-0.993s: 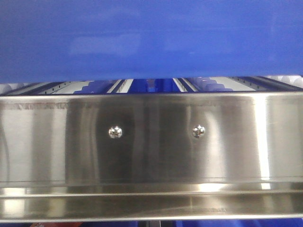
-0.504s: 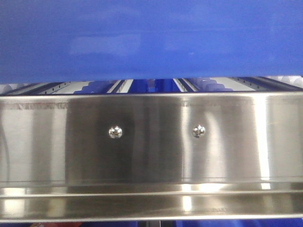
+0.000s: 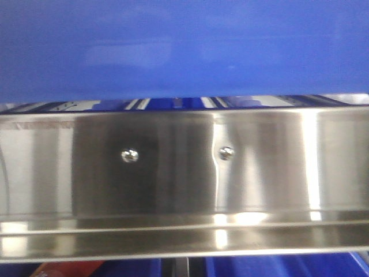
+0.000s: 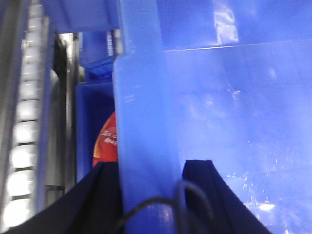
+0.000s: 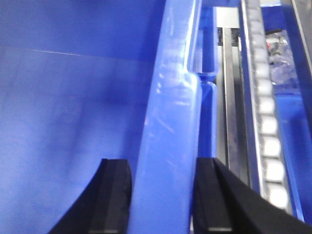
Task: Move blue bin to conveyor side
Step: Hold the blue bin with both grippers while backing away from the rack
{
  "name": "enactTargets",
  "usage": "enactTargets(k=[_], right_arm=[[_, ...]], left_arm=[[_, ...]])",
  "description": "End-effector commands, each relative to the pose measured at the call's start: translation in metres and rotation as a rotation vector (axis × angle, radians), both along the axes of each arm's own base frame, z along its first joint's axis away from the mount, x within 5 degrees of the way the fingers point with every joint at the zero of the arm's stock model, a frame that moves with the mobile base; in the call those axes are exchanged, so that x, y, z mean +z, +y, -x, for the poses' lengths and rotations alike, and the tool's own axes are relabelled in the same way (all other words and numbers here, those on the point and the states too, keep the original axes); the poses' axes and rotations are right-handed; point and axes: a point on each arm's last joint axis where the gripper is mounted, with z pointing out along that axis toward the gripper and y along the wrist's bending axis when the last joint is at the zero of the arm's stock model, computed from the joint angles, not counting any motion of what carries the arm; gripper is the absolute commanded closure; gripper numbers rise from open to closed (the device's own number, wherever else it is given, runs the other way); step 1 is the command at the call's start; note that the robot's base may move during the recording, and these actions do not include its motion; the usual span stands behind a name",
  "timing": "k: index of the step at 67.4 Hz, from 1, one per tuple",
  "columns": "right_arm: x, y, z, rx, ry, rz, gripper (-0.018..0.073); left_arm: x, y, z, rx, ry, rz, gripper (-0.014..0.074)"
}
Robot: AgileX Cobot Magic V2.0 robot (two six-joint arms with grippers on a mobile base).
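The left claw (image 4: 156, 197) pinches the thick rim of the blue bin (image 4: 141, 112), with one black finger inside the wall and one outside. The right claw (image 5: 163, 195) clamps the bin's rim the same way. Outboard of the right claw runs a track of white rollers (image 5: 267, 126). Past the left claw's outer finger, a red-orange pack (image 4: 107, 141) lies in a smaller blue bin (image 4: 90, 107). Seen from the front, the gripped bin hangs just above a steel rail (image 3: 184, 184).

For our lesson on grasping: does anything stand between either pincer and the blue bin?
Nothing visible does. The left pincer straddles a wall of the blue bin and the right pincer its rim, each with one finger inside and one outside.
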Motion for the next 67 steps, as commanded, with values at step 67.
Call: enactTargets(k=[67], right_arm=[[0.024, -0.003, -0.005, -0.007, -0.273, -0.023, 0.0636]], left_arm=[[0.013, 0.002, 0.004, -0.01, -0.112, -0.015, 0.0607]])
